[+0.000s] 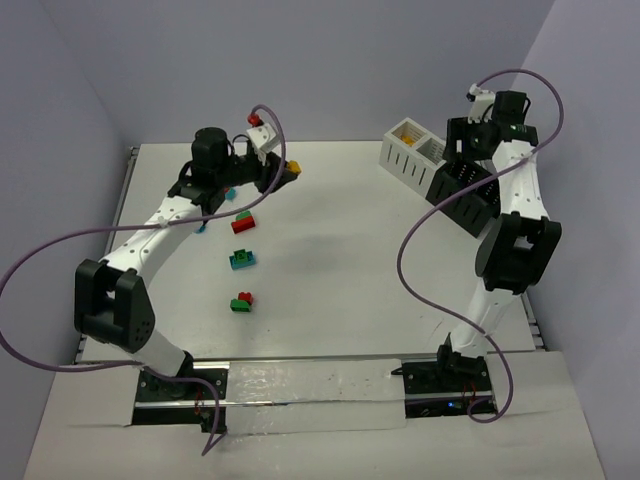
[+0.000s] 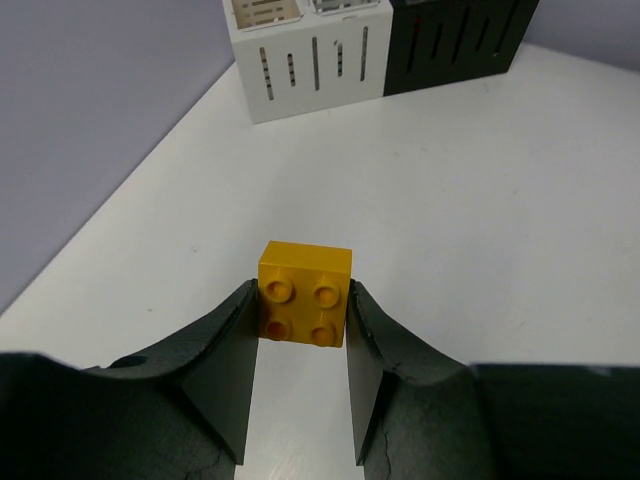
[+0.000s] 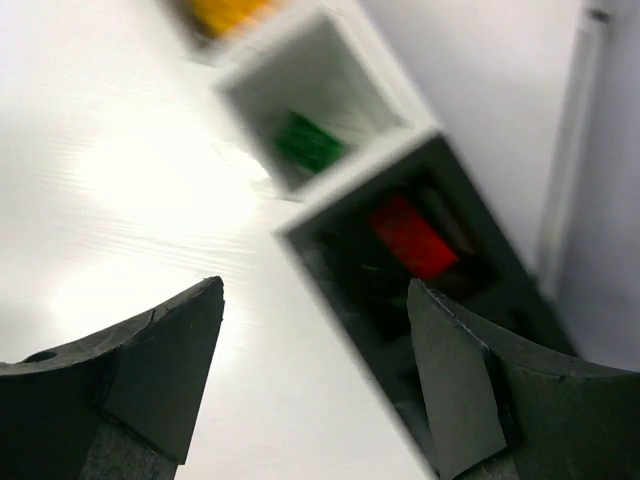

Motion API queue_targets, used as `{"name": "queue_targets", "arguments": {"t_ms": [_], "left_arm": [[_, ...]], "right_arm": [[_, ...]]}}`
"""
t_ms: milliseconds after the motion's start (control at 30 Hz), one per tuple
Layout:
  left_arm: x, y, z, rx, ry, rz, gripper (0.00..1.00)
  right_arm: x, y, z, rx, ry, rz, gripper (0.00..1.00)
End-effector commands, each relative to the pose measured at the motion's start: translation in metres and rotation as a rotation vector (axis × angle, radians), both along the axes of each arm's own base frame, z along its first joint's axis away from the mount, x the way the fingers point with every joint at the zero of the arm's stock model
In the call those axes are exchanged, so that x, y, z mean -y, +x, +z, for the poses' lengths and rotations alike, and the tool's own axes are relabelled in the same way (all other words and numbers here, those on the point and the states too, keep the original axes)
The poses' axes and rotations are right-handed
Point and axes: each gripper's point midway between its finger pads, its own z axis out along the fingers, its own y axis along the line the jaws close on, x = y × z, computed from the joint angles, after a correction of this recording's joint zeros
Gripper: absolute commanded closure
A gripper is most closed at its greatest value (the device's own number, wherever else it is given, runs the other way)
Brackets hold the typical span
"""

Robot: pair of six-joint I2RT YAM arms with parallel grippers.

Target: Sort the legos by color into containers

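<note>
Pinching orange brick (image 2: 305, 280), between left tool (image 2: 301, 312) tips

white table (image 1: 340, 285) | legos (image 1: 242, 260) scattered left | containers (image 1: 400, 165) rowed far right

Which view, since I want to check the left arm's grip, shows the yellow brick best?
Left wrist: the yellow brick fills the centre, studs sharp, the left gripper's fingers against both sides. Top external shows it only as a small speck at the gripper tip. Right wrist does not show it.
</note>
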Motion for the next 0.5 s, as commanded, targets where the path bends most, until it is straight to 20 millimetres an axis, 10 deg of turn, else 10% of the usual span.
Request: {"name": "queue_targets", "arguments": {"t_ms": [0,200,467], "left_arm": [[0.001,-0.013,0.033,0.3,0.045,0.015,1.0],[0.012,-0.032,0.03,0.506,0.11,0.046,1.0],[0.03,-0.056,0.04,0.56,0.082,0.008,1.0]], "right_arm": [[-0.099,-0.025,0.108,0.192,0.283,0.181,0.19],[-0.261,-0.099,0.113,0.008,0.651,0.572,0.19],[-0.337,-0.138,0.104,-0.104,0.697,0.793,0.18]]}}
